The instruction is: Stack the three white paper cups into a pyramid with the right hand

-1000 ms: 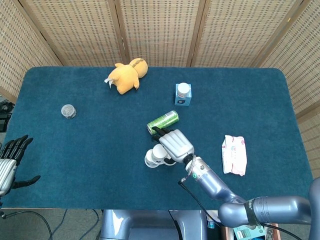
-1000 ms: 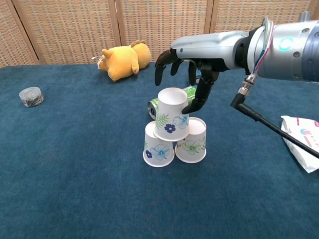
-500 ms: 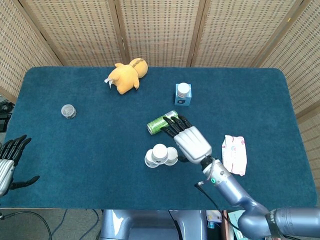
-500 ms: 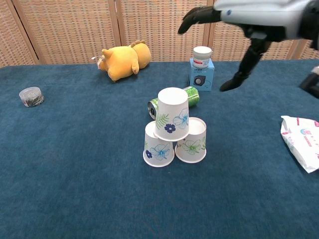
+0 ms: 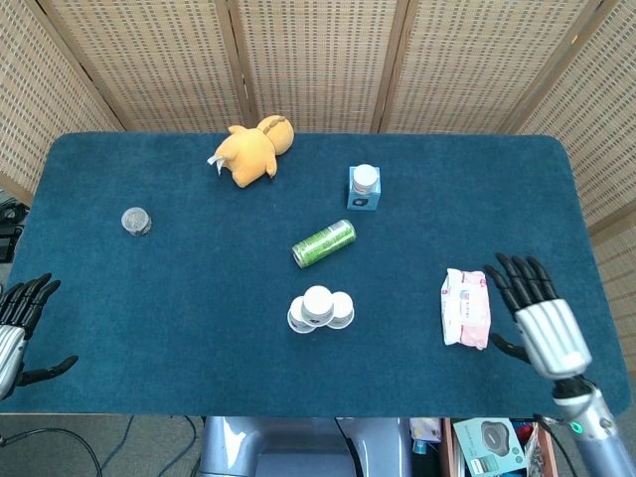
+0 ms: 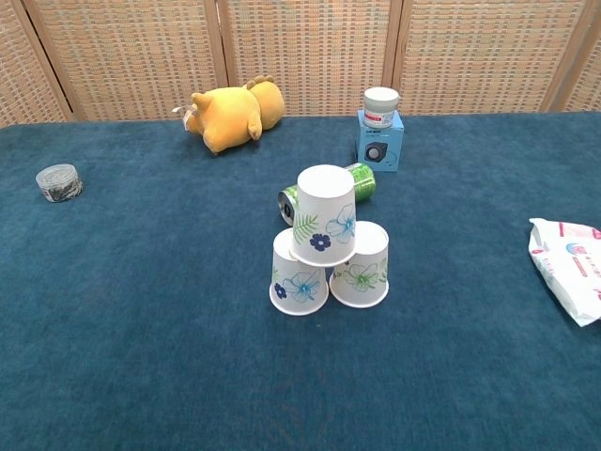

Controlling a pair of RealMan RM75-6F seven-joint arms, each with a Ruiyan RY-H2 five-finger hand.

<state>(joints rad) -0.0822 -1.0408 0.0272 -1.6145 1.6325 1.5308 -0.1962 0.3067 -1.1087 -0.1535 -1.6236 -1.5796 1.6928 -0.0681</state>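
Three white paper cups with flower prints stand upside down as a pyramid in the middle of the blue table. Two bottom cups [image 6: 300, 279] [image 6: 361, 268] sit side by side, and the top cup [image 6: 325, 214] rests on both, tilted slightly. In the head view the cup stack [image 5: 319, 308] is seen from above. My right hand [image 5: 537, 310] hovers at the table's right front edge, fingers spread, holding nothing, far from the cups. My left hand [image 5: 14, 323] is off the table's left front corner, fingers apart and empty. Neither hand shows in the chest view.
A green can [image 5: 324, 242] lies just behind the cups. A wipes pack [image 5: 466, 307] lies beside my right hand. Further back are a blue box with a white jar [image 5: 365, 187], a yellow plush toy [image 5: 248, 152] and a small round tin [image 5: 136, 221] at the left.
My right hand has let go of the top cup and pulled away to the right front edge, leaving the chest view. The cup pyramid stays standing. The left hand has barely moved.
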